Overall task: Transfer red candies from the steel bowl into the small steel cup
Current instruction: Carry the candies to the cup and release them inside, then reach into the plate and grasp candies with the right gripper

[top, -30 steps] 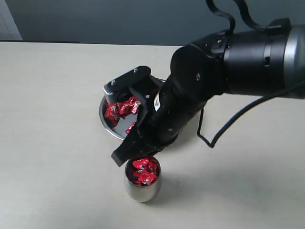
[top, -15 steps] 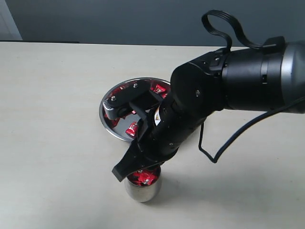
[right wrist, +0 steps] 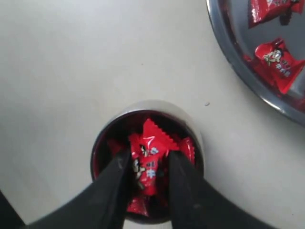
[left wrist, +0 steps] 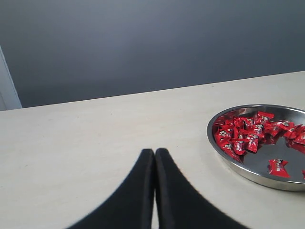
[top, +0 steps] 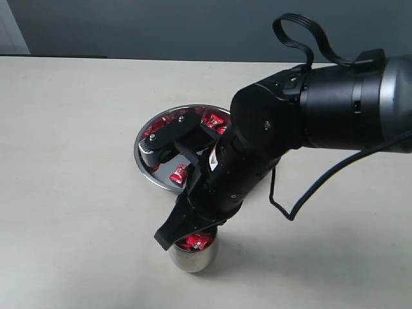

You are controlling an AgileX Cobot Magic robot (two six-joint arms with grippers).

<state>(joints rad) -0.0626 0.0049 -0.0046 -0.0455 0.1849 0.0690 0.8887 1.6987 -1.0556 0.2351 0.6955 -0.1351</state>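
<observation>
- The jaws of the right gripper (right wrist: pixel 148 162) are clamped on one red candy (right wrist: pixel 148 155). A black finger (right wrist: pixel 119 181) presses against each side of its wrapper.
- The held candy sits in the mouth of the small steel cup (top: pixel 190 259), with its crimped end sticking out beyond the fingertips.
- The jaws of the left gripper (left wrist: pixel 154 153) are together, the two dark fingers touching along their length with nothing between them. This gripper hangs over the bare table (top: pixel 77 129), apart from the bowl.
- The cup stands upright on the table. It is just beside the steel bowl (top: pixel 138 154), on the side nearer the exterior camera, and does not touch it.
- More red wrappers lie in the cup beneath and around the held one, reaching close to its rim.
- The remaining red candies (left wrist: pixel 243 136) lie in the bowl. Most are heaped towards one side, and a few singles lie on the bare steel.
- In the exterior view the right arm (top: pixel 335 103) reaches in from the right, crosses over the bowl and hides much of it, and bends down to the cup.
- A black cable (top: pixel 302 193) hangs in a loop from the arm and back up to it.
</observation>
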